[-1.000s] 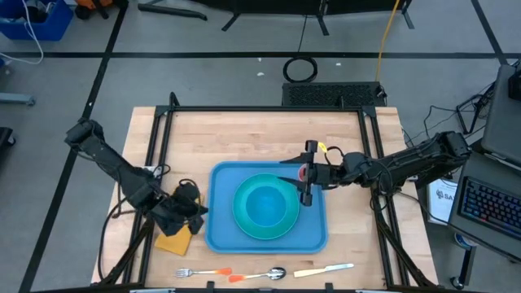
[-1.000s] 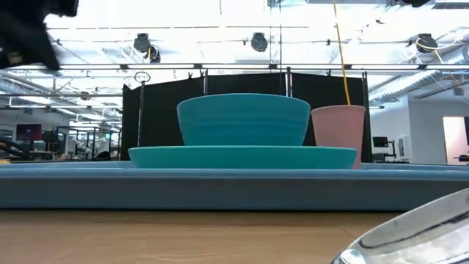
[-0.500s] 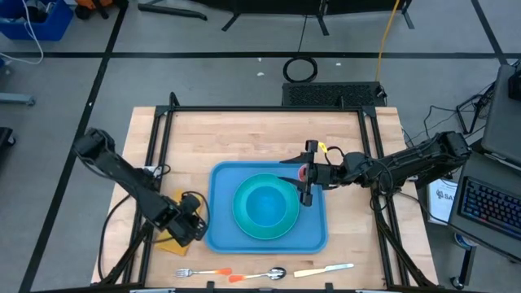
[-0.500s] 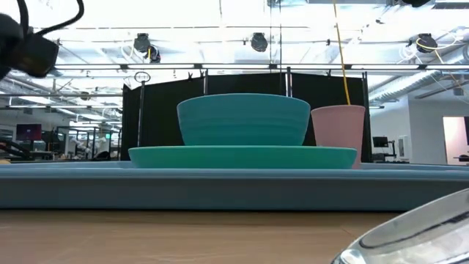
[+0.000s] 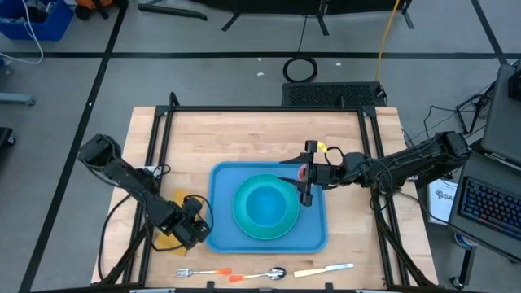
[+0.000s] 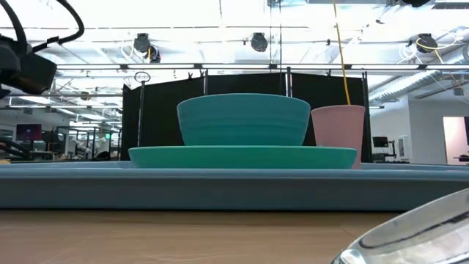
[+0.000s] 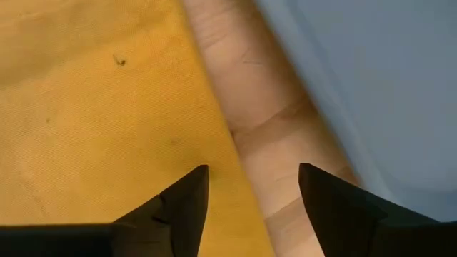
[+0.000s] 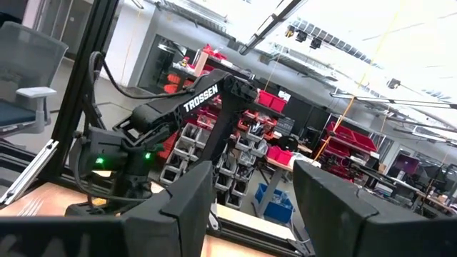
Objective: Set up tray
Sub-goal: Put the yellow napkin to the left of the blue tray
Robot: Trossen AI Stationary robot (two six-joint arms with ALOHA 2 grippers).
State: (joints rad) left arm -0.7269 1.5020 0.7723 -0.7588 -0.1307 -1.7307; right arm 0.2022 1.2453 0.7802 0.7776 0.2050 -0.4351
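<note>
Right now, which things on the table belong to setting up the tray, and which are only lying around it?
Belong to the job:
tray
teal plate on the tray
blue bowl on the plate
pink cup on the tray
yellow napkin under the left gripper, open
fork, spoon, knife along the near table edge

Lying about:
cable ring on the floor

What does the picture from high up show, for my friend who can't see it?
A blue tray on a wooden table holds a teal plate and bowl. The left gripper hovers over a yellow napkin; the right gripper waits above the tray.
</note>
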